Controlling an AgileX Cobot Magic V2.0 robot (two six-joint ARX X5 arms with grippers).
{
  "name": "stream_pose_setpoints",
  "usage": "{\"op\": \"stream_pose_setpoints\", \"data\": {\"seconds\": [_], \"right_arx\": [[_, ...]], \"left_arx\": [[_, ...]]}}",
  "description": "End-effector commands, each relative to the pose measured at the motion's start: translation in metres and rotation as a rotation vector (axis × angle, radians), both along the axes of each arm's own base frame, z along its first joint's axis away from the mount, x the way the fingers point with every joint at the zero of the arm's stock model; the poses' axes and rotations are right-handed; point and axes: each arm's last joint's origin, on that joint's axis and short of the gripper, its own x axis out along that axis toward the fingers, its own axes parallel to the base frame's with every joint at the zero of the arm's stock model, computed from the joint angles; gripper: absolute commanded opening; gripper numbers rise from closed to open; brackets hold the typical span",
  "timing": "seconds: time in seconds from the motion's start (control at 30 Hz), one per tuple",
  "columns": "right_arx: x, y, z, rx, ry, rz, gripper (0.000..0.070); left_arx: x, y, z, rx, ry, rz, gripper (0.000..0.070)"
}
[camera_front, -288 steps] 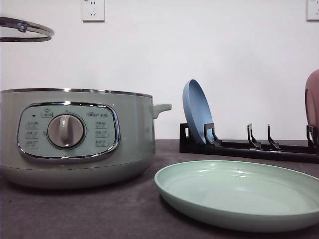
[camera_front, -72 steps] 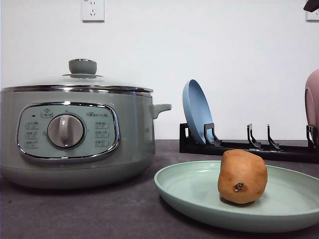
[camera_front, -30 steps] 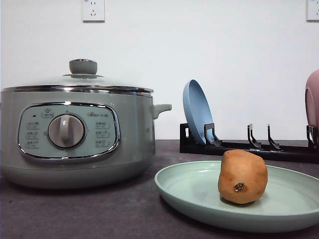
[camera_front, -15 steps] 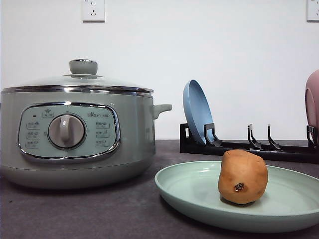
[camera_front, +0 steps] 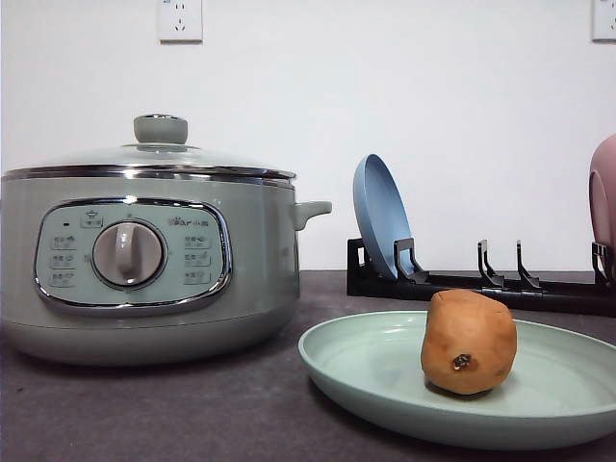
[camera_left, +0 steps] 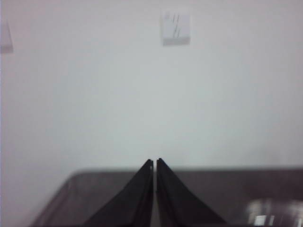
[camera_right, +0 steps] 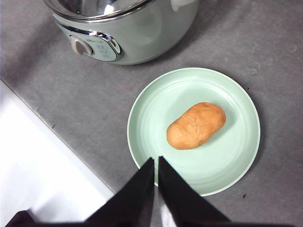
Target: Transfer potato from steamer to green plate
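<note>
Table [camera_front: 173, 414]: dark grey surface across the lower part of the front view, carrying all items. Steamer [camera_front: 144, 260] occupies the left half of that view, control panel and dial facing the camera, glass lid [camera_front: 154, 154] seated on the rim with its knob on top; judged closed because nothing more is to come out of it. Green plate [camera_front: 366, 385] sits at lower right, just beside the steamer but apart from it; placed close, presumably to keep the transfer short. Potato [camera_front: 469, 342] lies on its side inside the plate, right of centre in the front view, dark eye spot toward the camera; from the right wrist view it rests on the plate floor, clear of the rim, and reads as stable. Transfer judged complete. Behind the plate, a black rack [camera_front: 481, 284] runs along the wall with a blue plate [camera_front: 382, 217] standing on edge in a slot and a pink plate [camera_front: 603, 202] at the right frame edge; both well apart from the potato, nothing obstructs. Right pincer [camera_right: 155, 163], lower centre of its wrist view, is above the plate's near rim with tips pressed together, holding nothing. Left pincer [camera_left: 155, 164] likewise closed and empty, facing the white wall.
</note>
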Motion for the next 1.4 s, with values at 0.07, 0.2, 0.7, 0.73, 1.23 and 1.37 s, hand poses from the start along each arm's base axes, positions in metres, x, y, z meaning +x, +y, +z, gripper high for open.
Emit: {"op": "stream_pose_setpoints", "data": {"seconds": [0.07,0.2,0.7,0.73,1.23,1.37], "right_arx": [[0.001,0.002,0.005,0.013,-0.016,0.008,0.0000],[0.001,0.002,0.005,0.013,-0.016,0.008,0.0000],[0.001,0.002,0.005,0.013,-0.016,0.008,0.0000],[0.001,0.002,0.005,0.014,-0.016,0.008,0.0000],[0.001,0.002,0.005,0.015,-0.018,0.008,0.0000],[0.001,0.002,0.005,0.017,-0.021,0.008,0.0000]], "left_arx": [[0.000,0.001,-0.035,0.004,0.041,0.020,0.0003],[-0.001,0.002,-0.069,0.000,0.081,0.026,0.0003],[-0.001,0.002,-0.150,-0.010,0.186,0.040,0.0003],[-0.001,0.002,-0.154,-0.011,0.191,0.040,0.0003],[-0.001,0.002,-0.186,-0.022,0.293,0.039,0.0003],[-0.001,0.002,-0.186,-0.034,0.291,0.039,0.0003]]}}
